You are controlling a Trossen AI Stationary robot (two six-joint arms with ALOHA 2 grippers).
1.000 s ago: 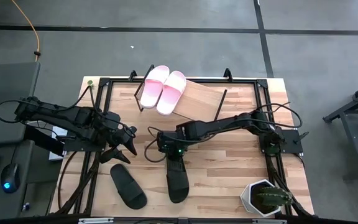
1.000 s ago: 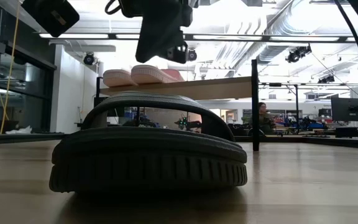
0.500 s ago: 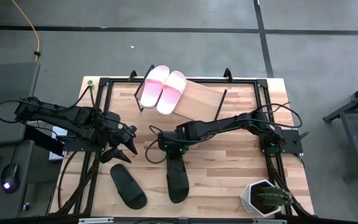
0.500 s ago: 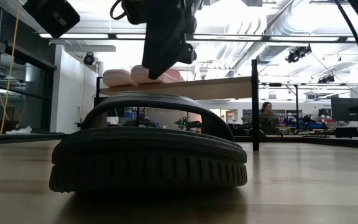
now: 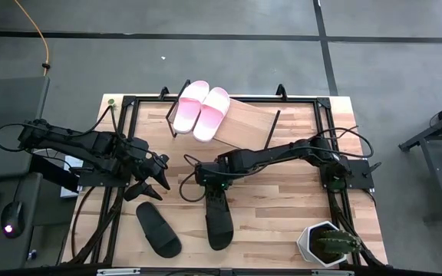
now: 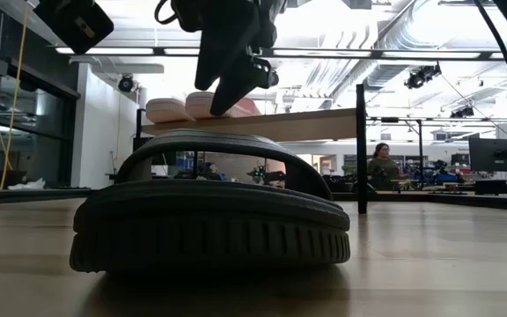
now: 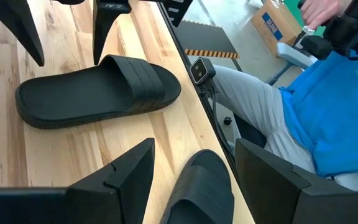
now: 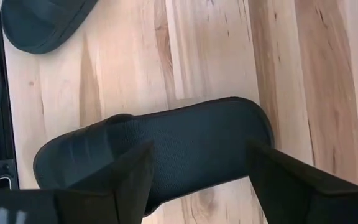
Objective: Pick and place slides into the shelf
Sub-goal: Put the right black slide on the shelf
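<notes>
Two pink slides (image 5: 199, 110) lie side by side on the left part of the slanted shelf (image 5: 244, 126). Two black slides lie flat on the table. One black slide (image 5: 219, 219) is near the middle, and my right gripper (image 5: 209, 188) hangs open just above its far end. In the right wrist view the right gripper (image 8: 201, 149) has both fingers above that slide (image 8: 166, 149) without touching it. The other black slide (image 5: 158, 230) lies to its left. My left gripper (image 5: 156, 184) hovers open over the far end of this slide (image 7: 204, 186).
A potted plant in a white pot (image 5: 324, 245) stands at the table's near right corner. Black frame rails (image 5: 121, 146) run along the table's sides. A person in a blue shirt (image 7: 328, 118) sits beyond the table's near edge.
My right gripper has opened from shut and come down a little toward the black slide beneath it. The slides have stayed where they were.
</notes>
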